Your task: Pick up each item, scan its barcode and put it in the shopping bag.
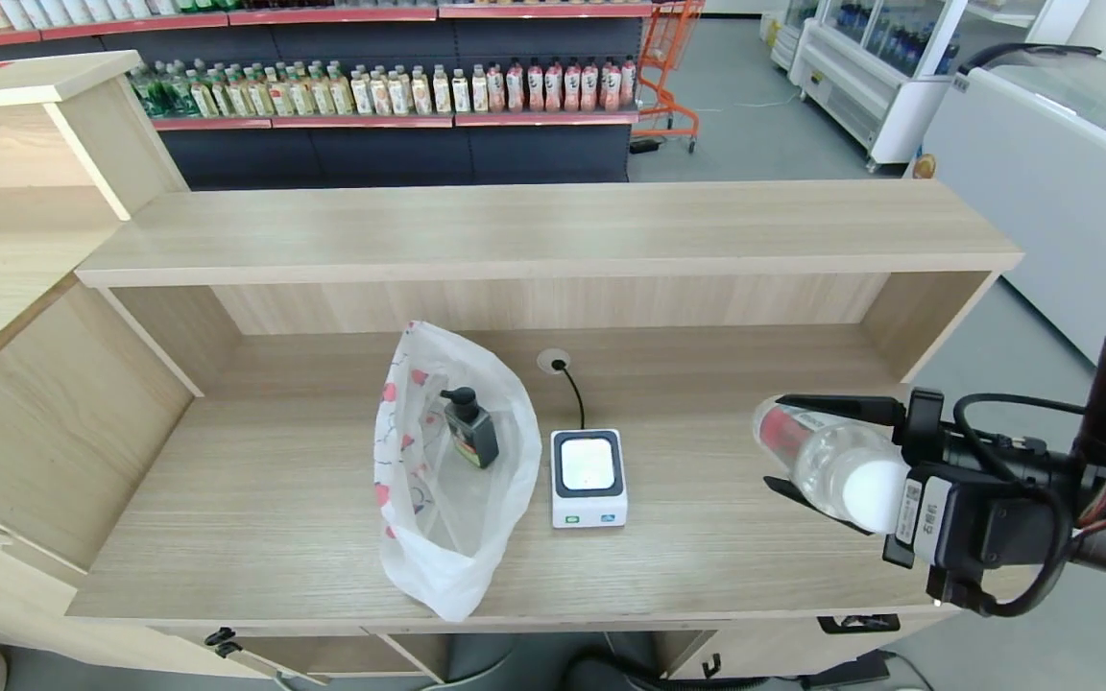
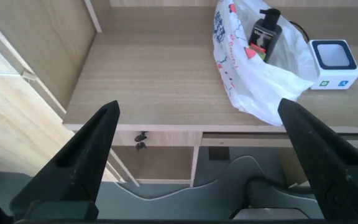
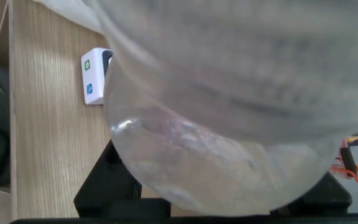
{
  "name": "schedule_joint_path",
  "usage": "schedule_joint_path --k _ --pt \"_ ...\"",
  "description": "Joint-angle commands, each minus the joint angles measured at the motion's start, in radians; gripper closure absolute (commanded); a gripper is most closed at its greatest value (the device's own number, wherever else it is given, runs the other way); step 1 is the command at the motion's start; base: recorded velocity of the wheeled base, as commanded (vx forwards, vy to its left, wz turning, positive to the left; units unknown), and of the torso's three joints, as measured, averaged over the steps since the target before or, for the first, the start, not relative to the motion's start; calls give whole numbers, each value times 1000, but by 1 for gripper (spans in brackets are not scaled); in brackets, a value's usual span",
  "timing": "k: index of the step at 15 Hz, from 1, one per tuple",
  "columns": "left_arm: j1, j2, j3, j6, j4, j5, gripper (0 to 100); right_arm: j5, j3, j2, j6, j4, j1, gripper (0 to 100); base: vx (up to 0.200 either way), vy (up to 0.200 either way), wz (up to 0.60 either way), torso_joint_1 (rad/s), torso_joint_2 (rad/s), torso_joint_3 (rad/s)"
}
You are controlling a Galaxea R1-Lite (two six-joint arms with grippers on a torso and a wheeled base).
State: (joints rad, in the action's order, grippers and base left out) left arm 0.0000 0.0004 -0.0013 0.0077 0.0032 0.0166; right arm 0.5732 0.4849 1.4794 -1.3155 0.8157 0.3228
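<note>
While right claw grips bottle — bag, scanner on counter; shelves behind.

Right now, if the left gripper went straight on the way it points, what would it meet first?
Probably the wooden counter, bare top near its front edge, beside the shopping bag. The left gripper is open and nothing lies between, though depth is hard to judge.

Shop: drink-stocked shelves, checkout counter, probably freezers.
</note>
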Motion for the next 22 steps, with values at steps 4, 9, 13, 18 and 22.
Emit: schedule_joint_path --k 4,9,13,18,22 --pt "0 0 0 0 0 0 0 45 -173 10 -186 -10 -106 100 0 150 0 2 1 3" --pt "0 0 0 0 0 0 0 22 -181 68 -347 -4 -140 100 0 0 0 0 0 0" --pt "0 0 0 0 0 0 0 4 -178 122 -410 59 -143 100 0 0 0 0 0 0" --pt "0 0 0 0 0 0 0 13 -207 214 -367 275 -90 100 80 0 0 -1 1 -1" --pt "0 0 0 2 0 0 0 14 -236 286 -323 421 -56 100 50 0 0 -2 1 2"
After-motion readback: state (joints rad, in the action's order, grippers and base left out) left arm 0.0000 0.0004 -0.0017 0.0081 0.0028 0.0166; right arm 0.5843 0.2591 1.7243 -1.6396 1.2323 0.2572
